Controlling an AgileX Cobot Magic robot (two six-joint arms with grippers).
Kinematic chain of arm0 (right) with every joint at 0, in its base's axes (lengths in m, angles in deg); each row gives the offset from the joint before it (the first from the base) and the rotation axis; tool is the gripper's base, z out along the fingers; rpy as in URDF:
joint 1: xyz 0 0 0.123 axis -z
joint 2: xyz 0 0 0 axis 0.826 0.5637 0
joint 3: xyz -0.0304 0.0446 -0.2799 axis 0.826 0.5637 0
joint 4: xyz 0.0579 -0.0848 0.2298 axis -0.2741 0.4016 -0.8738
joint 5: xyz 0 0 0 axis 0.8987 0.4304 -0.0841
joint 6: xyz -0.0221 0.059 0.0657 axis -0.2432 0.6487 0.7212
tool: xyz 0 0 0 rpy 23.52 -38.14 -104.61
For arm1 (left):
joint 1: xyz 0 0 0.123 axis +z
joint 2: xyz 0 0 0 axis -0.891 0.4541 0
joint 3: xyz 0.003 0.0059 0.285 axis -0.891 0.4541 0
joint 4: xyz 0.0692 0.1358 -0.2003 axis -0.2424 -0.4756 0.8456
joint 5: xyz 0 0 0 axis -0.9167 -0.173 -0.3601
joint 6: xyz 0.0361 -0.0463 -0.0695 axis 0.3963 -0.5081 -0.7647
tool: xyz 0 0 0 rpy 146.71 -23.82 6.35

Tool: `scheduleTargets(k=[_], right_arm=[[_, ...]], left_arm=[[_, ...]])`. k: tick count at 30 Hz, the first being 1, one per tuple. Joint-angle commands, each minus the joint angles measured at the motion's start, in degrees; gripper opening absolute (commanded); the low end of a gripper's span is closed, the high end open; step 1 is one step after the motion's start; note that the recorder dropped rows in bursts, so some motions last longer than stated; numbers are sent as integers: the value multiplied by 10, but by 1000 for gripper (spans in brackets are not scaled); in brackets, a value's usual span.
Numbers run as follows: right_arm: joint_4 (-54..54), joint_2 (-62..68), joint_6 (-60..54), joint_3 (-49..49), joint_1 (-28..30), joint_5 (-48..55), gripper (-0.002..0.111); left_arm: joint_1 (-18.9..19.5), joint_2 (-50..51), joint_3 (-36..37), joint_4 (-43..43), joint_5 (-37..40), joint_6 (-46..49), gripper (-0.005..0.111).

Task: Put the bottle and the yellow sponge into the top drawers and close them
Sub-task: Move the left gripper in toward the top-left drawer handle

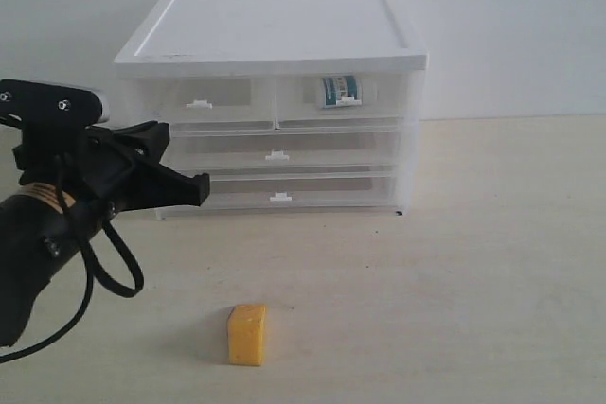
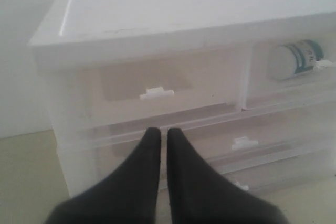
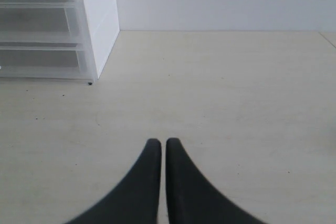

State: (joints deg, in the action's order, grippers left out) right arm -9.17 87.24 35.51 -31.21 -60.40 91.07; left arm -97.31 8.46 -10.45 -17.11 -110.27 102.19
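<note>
Observe that the left gripper [image 1: 202,188] hangs in front of the left side of the cabinet [image 1: 275,35], apart from it, with its jaws pressed together and nothing between them. It faces the drawer fronts, which suggests it is lined up to work the handle [image 1: 198,102] of the left top drawer [image 1: 216,92]. That drawer appears pushed in and holds nothing, so treat it as the likely slot for the sponge [image 1: 247,335]. The sponge stands on the table [image 1: 473,262], well apart from the cabinet and forward of its middle, where either arm can approach from above. Further right, the bottle [image 1: 338,92] lies on its side inside the right top drawer [image 1: 343,106], which appears flush with the frame; judge that half of the job as done. The right gripper [image 3: 159,142] is out of the exterior view. Its own camera shows its jaws pressed together, empty, well above bare table off the cabinet's right side. The table is pale, matte and faintly speckled; the wall [image 1: 511,26] behind is plain white.
</note>
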Motion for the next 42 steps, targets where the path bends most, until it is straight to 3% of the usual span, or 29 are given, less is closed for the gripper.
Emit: scheduleTargets(k=[1, 7, 13, 21, 26, 34, 42], right_arm=[[-1, -4, -2, 2, 3, -3, 1], [-1, -4, -2, 2, 3, -3, 1], [-1, -4, -2, 2, 3, -3, 1], [-1, -4, -2, 2, 3, -3, 1], [-1, -4, -2, 2, 3, -3, 1], [-1, -4, -2, 2, 3, -3, 1], [-1, -4, -2, 2, 3, -3, 1]], left_arm=[[-4, 34, -19, 17, -24, -30, 4], [-4, 50, -30, 19, -33, -30, 9], [-4, 50, -32, -9, -32, -60, 42], [-2, 64, -41, -14, -36, -89, 77], [-2, 102, -63, -52, -68, -89, 77], [-2, 151, -73, -2, -188, -89, 77], [-2, 184, -98, 6, -196, -89, 75]])
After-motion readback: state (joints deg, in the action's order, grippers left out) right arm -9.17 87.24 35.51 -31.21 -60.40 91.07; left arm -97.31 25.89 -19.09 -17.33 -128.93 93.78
